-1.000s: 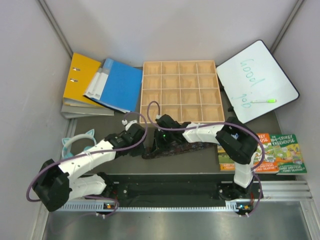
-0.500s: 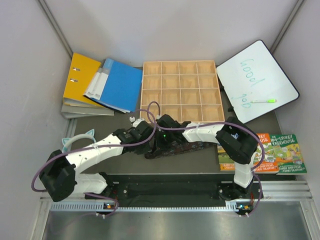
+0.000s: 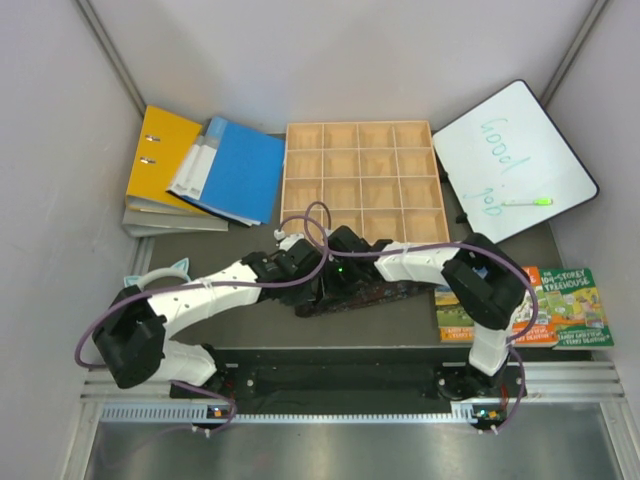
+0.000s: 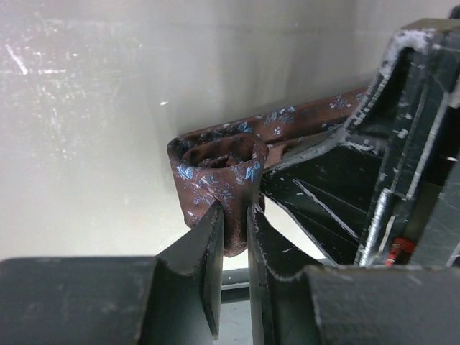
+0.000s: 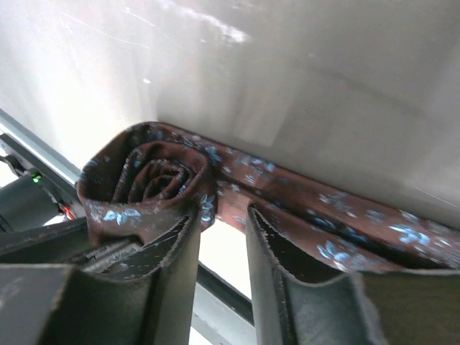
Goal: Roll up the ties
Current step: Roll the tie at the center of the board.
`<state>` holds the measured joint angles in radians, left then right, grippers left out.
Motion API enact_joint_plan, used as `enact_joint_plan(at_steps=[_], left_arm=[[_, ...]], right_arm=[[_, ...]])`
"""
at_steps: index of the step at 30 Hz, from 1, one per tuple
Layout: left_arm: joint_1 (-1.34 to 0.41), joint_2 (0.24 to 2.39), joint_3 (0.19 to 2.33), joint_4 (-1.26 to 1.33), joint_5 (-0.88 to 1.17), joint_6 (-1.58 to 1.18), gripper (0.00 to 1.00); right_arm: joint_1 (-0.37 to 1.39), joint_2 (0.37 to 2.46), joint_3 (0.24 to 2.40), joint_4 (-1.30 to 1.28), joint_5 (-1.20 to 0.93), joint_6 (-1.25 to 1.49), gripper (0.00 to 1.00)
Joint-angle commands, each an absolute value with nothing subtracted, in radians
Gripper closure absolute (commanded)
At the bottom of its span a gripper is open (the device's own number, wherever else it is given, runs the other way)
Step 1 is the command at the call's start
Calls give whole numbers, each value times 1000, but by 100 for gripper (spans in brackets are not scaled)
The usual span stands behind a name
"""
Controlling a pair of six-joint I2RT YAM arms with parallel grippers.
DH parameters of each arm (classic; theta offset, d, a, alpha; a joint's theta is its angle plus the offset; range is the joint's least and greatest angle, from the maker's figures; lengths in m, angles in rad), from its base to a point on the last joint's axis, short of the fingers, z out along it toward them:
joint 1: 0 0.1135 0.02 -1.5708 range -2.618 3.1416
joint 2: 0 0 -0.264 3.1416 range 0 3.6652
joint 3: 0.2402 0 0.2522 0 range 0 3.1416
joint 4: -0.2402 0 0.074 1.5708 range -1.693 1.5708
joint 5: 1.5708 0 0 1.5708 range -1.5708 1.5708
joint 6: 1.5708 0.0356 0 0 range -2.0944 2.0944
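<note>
- One tie [image 3: 390,291] lies on the dark table [image 3: 200,250], just in front of the wooden grid tray [image 3: 360,180], stretching from mid-table toward the right.
- Its left end is wound into a small roll, brown fabric with blue flecks, the spiral showing in both wrist views.
- Left gripper [image 4: 236,215] is clamped on the roll's outer wall, with fabric pinched between nearly closed fingers.
- Right gripper [image 5: 219,230] is just beside the roll, jaws parted with a lit gap between them. The roll rests against one finger and the flat unrolled strip runs past the other's tip.
- Both grippers meet at the roll, close together.
- Binders [image 3: 215,170] sit back left, whiteboard [image 3: 510,160] back right, books [image 3: 545,300] on the right.
</note>
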<state>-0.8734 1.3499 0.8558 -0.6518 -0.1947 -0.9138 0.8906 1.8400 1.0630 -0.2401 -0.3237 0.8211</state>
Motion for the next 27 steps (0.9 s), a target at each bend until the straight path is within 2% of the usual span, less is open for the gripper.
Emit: enact_joint_plan(at_steps=[1,8,15,27], left_arm=[[-884,1385,908,-606,-182,-913,100],[-884,1439,934,-609,-181,-899,100],[-894,1482,965,-611,-179,-890,100],[-914,1512,976,-565,-169,-894,83]], right_arm=[[861,1767,1029,-281,-307,767,66],[799,1685,974,-305,-325,723,60],[733,1586,922,-337,-321,696,58],[689,1532,879,-351,-308,680,58]])
